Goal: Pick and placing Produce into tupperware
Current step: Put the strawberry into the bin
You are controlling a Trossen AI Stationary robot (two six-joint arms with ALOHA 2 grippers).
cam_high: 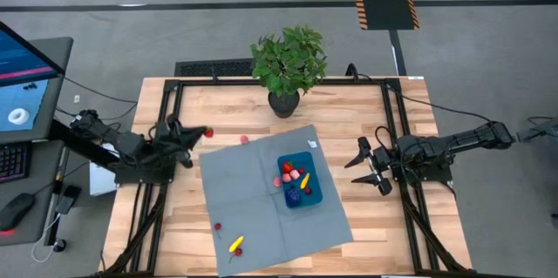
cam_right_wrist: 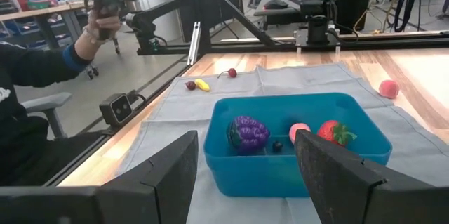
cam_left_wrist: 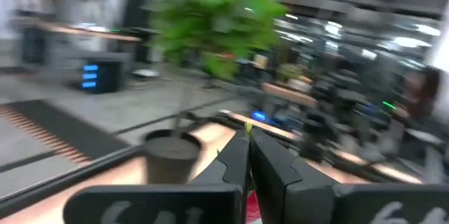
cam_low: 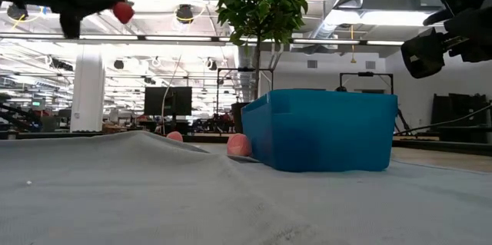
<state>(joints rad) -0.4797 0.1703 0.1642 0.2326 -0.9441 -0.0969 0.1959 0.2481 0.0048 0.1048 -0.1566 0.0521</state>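
We count one blue tupperware (cam_high: 301, 181) on the grey mat (cam_high: 261, 217), near its middle. Inside it the right wrist view shows four pieces: a purple cluster (cam_right_wrist: 249, 132), a pink piece (cam_right_wrist: 299, 132), a red strawberry (cam_right_wrist: 335, 133) and a small dark berry (cam_right_wrist: 278, 146); from overhead a yellow piece (cam_high: 304, 181) also shows there.

Outside the tupperware we count five: one pink piece (cam_high: 244, 139) on the wood near the mat's far corner, another on the mat against the tupperware's left side, a yellow piece (cam_high: 235, 245) and two small red pieces (cam_high: 218, 226) by the mat's near-left corner.

One potted plant (cam_high: 289, 64) stands at the table's far edge.

Left gripper (cam_high: 202, 133): raised above the table left of the mat, fingers pressed together, pinching a red piece (cam_low: 122, 11).

Right gripper (cam_high: 366, 166): just right of the mat, facing the tupperware, fingers (cam_right_wrist: 167, 175) spread wide, holding nothing.
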